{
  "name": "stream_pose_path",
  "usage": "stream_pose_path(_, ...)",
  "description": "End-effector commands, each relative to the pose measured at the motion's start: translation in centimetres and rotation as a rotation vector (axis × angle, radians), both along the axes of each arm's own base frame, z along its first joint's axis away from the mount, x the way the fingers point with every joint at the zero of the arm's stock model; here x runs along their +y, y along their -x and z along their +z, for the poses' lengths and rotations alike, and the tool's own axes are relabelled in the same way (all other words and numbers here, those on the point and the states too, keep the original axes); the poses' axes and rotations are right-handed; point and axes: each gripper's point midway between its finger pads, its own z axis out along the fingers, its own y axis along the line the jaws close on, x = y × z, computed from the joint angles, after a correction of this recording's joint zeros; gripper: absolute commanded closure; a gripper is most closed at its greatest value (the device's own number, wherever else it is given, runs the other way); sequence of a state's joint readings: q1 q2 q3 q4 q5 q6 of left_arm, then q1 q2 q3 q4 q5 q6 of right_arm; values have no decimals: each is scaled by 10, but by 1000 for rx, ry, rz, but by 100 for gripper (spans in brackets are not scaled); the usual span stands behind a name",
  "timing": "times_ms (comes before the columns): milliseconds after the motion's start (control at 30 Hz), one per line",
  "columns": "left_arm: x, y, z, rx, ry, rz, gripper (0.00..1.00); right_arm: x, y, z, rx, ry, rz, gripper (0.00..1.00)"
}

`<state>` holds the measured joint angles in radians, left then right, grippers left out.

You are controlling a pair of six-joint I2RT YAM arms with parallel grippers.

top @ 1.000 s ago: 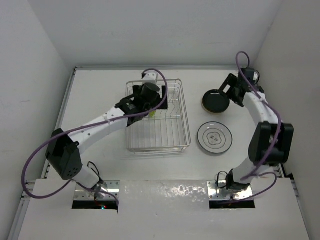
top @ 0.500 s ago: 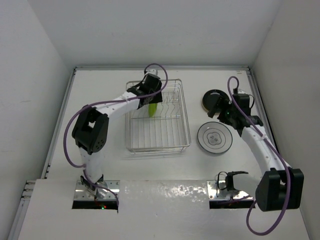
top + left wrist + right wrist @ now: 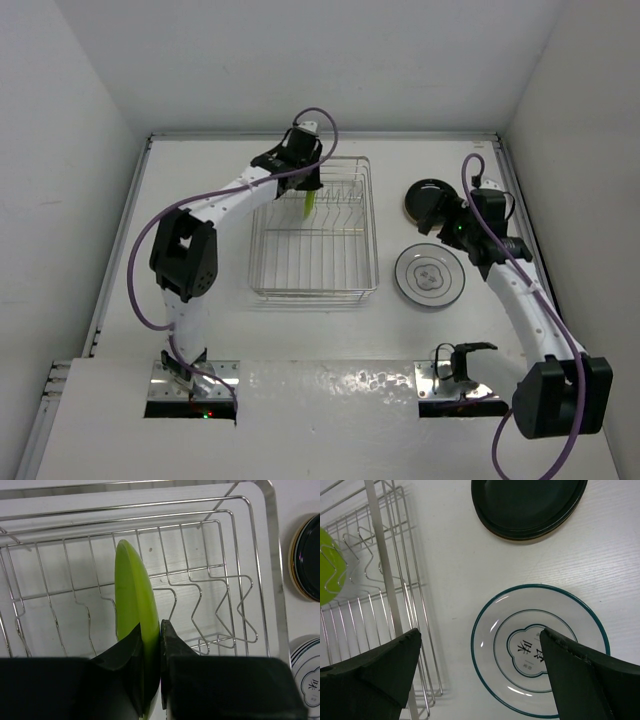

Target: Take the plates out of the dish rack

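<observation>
From above, your left gripper [image 3: 308,187] sits over the upper part of the silver wire dish rack [image 3: 340,285], just left of the frame's centre. It pinches the top edge of the lime green plate [image 3: 310,206], which stands on edge inside the rack. Right of the rack, two round plates lie flat on the white table [image 3: 200,150]. The glossy dark plate [image 3: 424,203] is above and the white plate [image 3: 432,277] is below. Your right gripper [image 3: 441,216] hovers between them.

In the left wrist view, the black fingers [image 3: 172,642] clamp either face of the lime green plate [image 3: 131,600]. Its rim is smooth and thin, and it stands upright among the bent zigzag tines of the dish rack [image 3: 250,570]. The tan-edged dark plate [image 3: 306,555] shows at the right border.

In the right wrist view, your right gripper [image 3: 480,635] is spread wide and holds nothing. The white plate [image 3: 570,625] lies below it, teal-ringed with a cloud-shaped mark at its centre. The dark plate [image 3: 530,502] is at the top, and the dish rack [image 3: 385,580] runs down the left side. The lime green plate [image 3: 327,575] shows through its wires.
</observation>
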<state>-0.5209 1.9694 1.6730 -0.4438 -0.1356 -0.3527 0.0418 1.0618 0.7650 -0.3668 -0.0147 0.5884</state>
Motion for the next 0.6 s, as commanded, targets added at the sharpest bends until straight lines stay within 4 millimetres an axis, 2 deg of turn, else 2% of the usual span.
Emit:
stream_pose_path(0,21,-19,36,-72,-38,1,100,7,-9,7,-30,-29,16,1)
stream_pose_path(100,20,-16,62,-101,-4,3,100,11,-13,16,-38,-44,34,1)
stream_pose_path(200,16,-11,101,-158,44,-19,100,22,-22,39,-85,-95,67,1)
stream_pose_path(233,15,-11,125,-203,61,-36,100,27,-27,53,-113,-126,75,1)
stream_pose_path(300,8,-8,149,-242,86,-93,100,36,-33,68,-131,-175,104,1)
stream_pose_path(367,3,-4,192,-348,67,-177,100,59,-42,96,-154,-304,168,1)
stream_pose_path(400,-1,-3,197,-363,73,-181,100,60,-44,99,-160,-325,156,1)
stream_pose_path(433,-7,4,208,-416,21,-238,100,70,-48,112,-169,-379,193,1)
stream_pose_path(467,-4,4,213,-460,-43,-223,100,75,-53,119,-179,-415,205,1)
stream_pose_path(500,-8,6,211,-506,-110,-236,100,80,-57,135,-187,-472,195,1)
stream_pose_path(533,-14,21,222,-590,-256,-269,100,82,-62,138,-179,-501,187,1)
stream_pose_path(567,-21,24,206,-628,-345,-285,100,83,-66,146,-197,-522,182,1)
